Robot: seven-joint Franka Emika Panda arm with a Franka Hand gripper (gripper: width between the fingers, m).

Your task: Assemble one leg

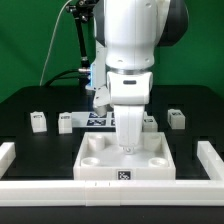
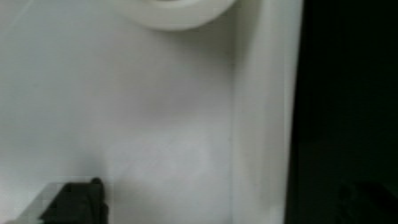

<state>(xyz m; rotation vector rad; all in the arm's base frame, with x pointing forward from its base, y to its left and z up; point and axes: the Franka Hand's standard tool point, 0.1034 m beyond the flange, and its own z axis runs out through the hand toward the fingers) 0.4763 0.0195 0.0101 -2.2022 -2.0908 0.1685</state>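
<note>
Small white legs stand on the black table behind the tray: one [image 1: 38,121] and another [image 1: 66,122] at the exterior view's left, one [image 1: 176,118] at its right. My gripper [image 1: 128,143] is low over the far edge of the big white tray [image 1: 100,165], away from all the legs. In the wrist view the dark fingertips [image 2: 75,200] stand wide apart. One is over the tray's white surface [image 2: 160,110], the other over the dark table beyond the tray's rim. A round socket [image 2: 178,10] shows close by. Nothing but the tray's rim is between the jaws. The gripper [image 2: 221,205] is open.
The marker board [image 1: 98,120] lies behind the tray, partly hidden by the arm. White rails border the table at the exterior view's left [image 1: 8,152], right [image 1: 212,155] and front [image 1: 60,190]. A further small white part [image 1: 150,122] sits beside the arm.
</note>
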